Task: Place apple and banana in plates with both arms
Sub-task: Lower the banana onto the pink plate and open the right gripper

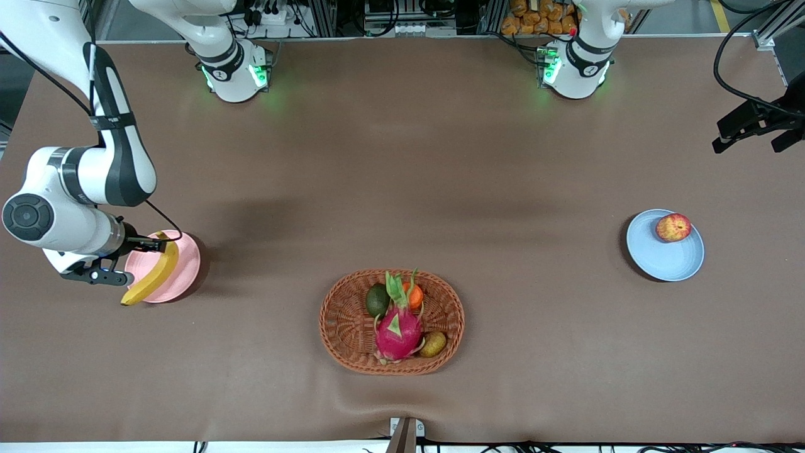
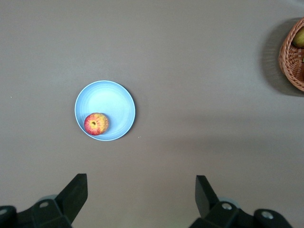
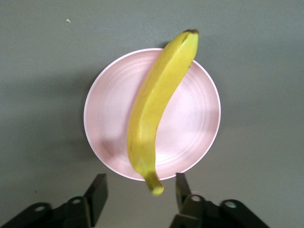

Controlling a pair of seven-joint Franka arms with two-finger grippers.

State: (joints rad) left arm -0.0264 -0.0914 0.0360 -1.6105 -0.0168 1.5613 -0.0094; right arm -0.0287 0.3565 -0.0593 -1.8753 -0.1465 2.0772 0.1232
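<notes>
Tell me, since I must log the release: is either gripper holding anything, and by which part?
Nothing is held. The banana lies across the pink plate, the right gripper open above it. The apple sits on the blue plate; the left gripper is open.

Front view: you look down from high across the table, facing both arm bases.
Left wrist view: you look straight down from well above the blue plate [image 2: 105, 110]; shared with front view [image 1: 665, 253].
Right wrist view: you look down from closer on the pink plate [image 3: 190, 123]; shared with front view [image 1: 186, 264].
</notes>
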